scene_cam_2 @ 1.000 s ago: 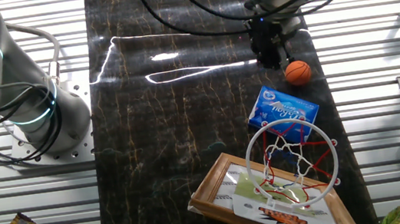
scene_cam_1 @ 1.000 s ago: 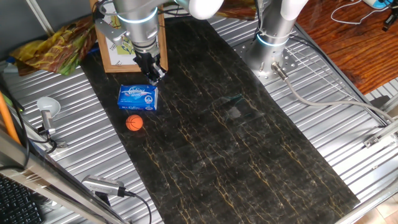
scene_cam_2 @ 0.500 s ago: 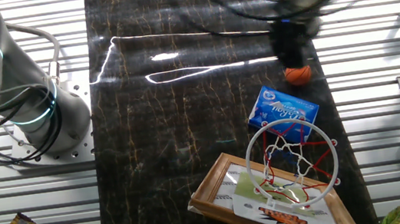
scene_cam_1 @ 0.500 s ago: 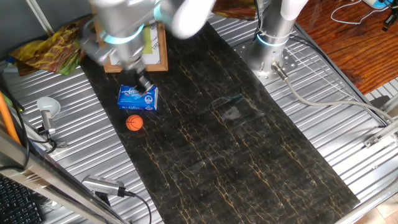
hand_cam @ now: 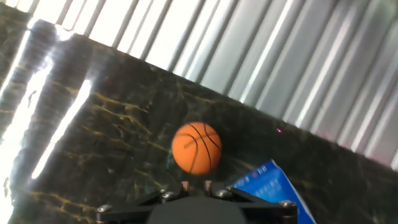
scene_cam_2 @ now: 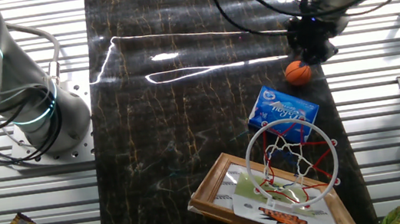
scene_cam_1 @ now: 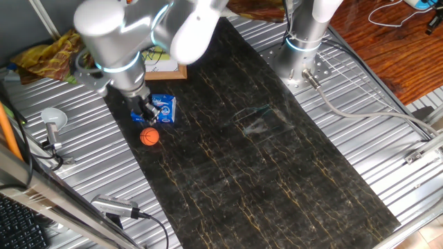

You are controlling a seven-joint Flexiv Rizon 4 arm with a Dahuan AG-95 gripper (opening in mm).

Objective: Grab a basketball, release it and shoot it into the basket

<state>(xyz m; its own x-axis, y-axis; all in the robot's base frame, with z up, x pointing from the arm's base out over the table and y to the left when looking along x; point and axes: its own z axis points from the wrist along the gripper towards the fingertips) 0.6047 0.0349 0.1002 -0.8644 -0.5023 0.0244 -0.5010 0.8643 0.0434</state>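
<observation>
"Moving across the dark mat (scene_cam_1: pixel 277 159), wasn't it? Where was the gripper (scene_cam_1: pixel 147 116) seen?"

"It was seen just above the basketball (scene_cam_1: pixel 149 137). A second before, it was held up by the basket (scene_cam_2: pixel 292 154), over the blue packet (scene_cam_1: pixel 162 109). Since then it was swung over toward the ball and brought lower."

"Was the ball moved at all?"

"No. The ball was left in the same spot on the mat, close to the edge by the ribbed metal table (scene_cam_1: pixel 387 131) and just beside the blue packet. In the hand view the basketball (hand_cam: pixel 196 147) was seen right in front of the fingers (hand_cam: pixel 186 186), with a corner of the blue packet (hand_cam: pixel 267 186) next to it."

"Was the ball held yet?"

"No, nothing was held. The ball was not touched. The fingertips were seen close together in the hand view, so the hand looked narrow, maybe nearly closed."

"What did that mean for the job?"

"The reach for the ball was likely almost done. The hand would probably need to be opened wider and lowered around the ball. Care would be needed so the packet was not pinched too. The lift and the drop into the hoop were not yet started."
</observation>
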